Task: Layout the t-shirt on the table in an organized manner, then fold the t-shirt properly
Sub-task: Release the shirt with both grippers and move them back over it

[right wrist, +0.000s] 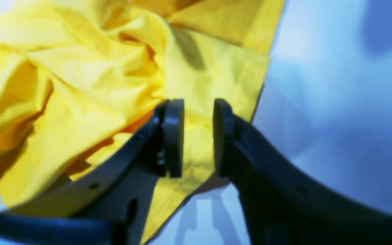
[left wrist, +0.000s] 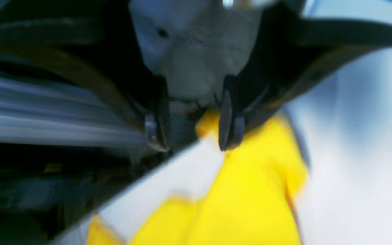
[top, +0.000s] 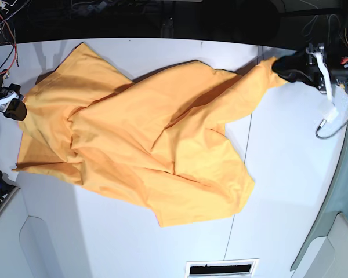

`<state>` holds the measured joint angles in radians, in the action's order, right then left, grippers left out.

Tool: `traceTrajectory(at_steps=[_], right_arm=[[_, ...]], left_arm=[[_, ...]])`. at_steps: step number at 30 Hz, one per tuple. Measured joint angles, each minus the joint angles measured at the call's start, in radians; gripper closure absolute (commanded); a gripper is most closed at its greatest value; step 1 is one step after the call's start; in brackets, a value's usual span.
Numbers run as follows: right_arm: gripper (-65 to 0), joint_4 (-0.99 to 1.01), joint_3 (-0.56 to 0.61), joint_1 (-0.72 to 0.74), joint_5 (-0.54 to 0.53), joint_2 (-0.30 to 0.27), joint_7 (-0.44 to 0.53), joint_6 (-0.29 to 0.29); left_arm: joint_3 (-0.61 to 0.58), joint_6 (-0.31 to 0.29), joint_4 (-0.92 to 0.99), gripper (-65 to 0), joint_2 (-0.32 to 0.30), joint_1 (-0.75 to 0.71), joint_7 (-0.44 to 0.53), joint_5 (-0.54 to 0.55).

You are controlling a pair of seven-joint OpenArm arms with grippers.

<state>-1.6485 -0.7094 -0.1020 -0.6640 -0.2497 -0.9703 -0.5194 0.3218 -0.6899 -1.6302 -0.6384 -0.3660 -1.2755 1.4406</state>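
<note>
While the t-shirt (top: 145,139) is lying crumpled across the counter (top: 290,174), the spreading step is going on.
Left claw (left wrist: 192,136) and right claw (right wrist: 198,136) are both standing apart over cloth edges, gripping nothing; next they need corners to pull flat.

no readable txt, no labels or nos. on t-shirt (top: 145,145), table (top: 290,191), blurry wrist views

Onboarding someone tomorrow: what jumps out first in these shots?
The orange-yellow t-shirt, sprawled and creased across the middle of the white table. One corner stretches to the left gripper at the far edge, jaws apart around its tip; the right gripper stands open over the opposite edge.
</note>
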Motion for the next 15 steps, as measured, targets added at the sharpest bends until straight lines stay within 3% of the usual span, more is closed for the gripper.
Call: traceTrajectory(at_steps=[5, 7, 9, 12, 15], right_arm=[[-15.2, -0.003, 0.0, 0.003, -0.078, 0.001, 0.0, -0.042], [-15.8, -0.005, 0.001, 0.019, -0.081, 0.018, -0.006, -0.045], [-21.5, -0.005, 0.021, 0.035, -0.088, 0.041, -0.01, -0.045], [-30.4, -0.005, 0.097, 0.053, -0.055, 0.088, -0.002, -0.046], [-31.5, -0.002, 0.213, 0.057, 0.051, 0.14, 0.062, -0.046]], left_arm=[[0.094, 0.0, -0.067, -27.2, -0.013, 0.079, 0.019, 0.006], [0.089, 0.0, -0.067, -27.2, -0.01, 0.11, 0.04, -0.047], [0.051, 0.001, -0.064, -27.7, -0.007, 0.144, 0.085, -0.108], [-0.049, 0.0, -0.051, -36.4, 0.02, 0.196, 0.207, -0.227], [-0.164, 0.001, 0.011, -39.2, 0.06, 0.259, 0.31, -0.367]])
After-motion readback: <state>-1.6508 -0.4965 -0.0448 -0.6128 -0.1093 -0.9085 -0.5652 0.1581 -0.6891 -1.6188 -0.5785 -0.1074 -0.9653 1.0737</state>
